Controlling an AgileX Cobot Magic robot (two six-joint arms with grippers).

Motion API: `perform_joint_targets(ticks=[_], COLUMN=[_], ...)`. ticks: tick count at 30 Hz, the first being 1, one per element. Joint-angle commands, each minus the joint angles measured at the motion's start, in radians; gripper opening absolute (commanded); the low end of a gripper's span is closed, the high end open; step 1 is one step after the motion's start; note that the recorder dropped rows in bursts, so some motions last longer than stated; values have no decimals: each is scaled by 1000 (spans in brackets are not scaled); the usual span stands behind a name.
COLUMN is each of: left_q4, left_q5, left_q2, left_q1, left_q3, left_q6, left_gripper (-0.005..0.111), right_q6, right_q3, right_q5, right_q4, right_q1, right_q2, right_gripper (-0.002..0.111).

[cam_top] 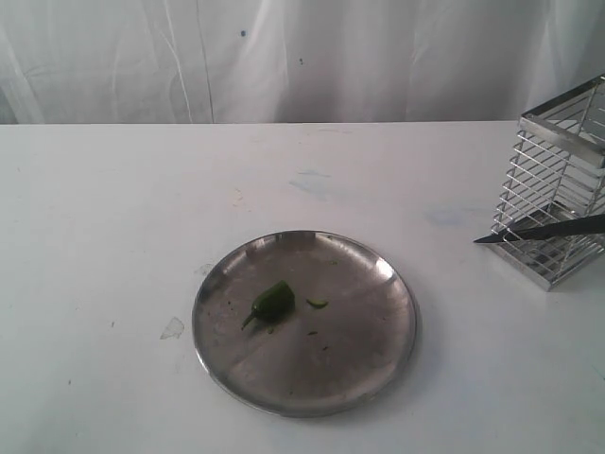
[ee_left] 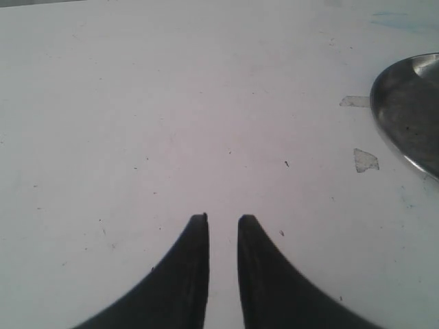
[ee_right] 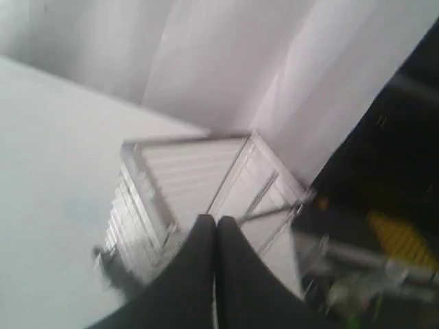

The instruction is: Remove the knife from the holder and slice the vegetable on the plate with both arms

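The steel plate [cam_top: 345,364] lies at the table's middle front. On it rest the dark green vegetable [cam_top: 274,301] and a small cut bit [cam_top: 317,304]. At the right edge stands the chrome wire holder [cam_top: 558,180]. The black knife [cam_top: 539,230] runs nearly level across its lower part, tip pointing left, its other end cut off by the frame. Neither arm shows in the exterior view. My left gripper [ee_left: 223,219] is open by a narrow gap over bare table, the plate [ee_left: 411,110] off to one side. My right gripper [ee_right: 216,219] is shut above the blurred holder [ee_right: 185,171], nothing visible between its fingers.
A white curtain [cam_top: 284,57] hangs behind the table's far edge. Small pale flecks [cam_top: 172,328] sit on the tabletop beside the plate [ee_left: 365,160]. Beyond the holder, the right wrist view shows a dark area with a yellow object [ee_right: 398,236].
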Motion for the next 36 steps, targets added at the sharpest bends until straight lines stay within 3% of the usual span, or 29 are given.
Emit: perform_joint_targets(ticks=[1, 4, 10, 14, 18, 23, 31, 36], left_q4=[-11, -11, -11, -11, -11, -11, -11, -11], left_q5=[4, 4, 4, 4, 4, 4, 4, 4], left_q2=[-5, -5, -5, -5, -5, -5, -5, -5], left_q1=[-7, -7, -31, -55, -55, -55, -55, -55], left_q3=[3, 3, 3, 3, 3, 3, 3, 3], left_q6=[0, 0, 0, 0, 0, 0, 0, 0], left_gripper=[22, 22, 22, 22, 22, 22, 22, 22], right_q6=[210, 226, 179, 212, 376, 261, 63, 51], right_q3=[-127, -318, -551, -599, -597, -496, -418, -407], right_q5=[326, 661, 892, 894, 794, 751, 736, 741], right_q4=[-14, -14, 8, 1, 54, 311, 447, 436], right_q1=[-18, -18, -18, -47, -230, -375, -347, -326], right_q2=[155, 258, 466, 542, 530, 545, 550, 550], right_gripper=[0, 0, 0, 6, 7, 4, 5, 24])
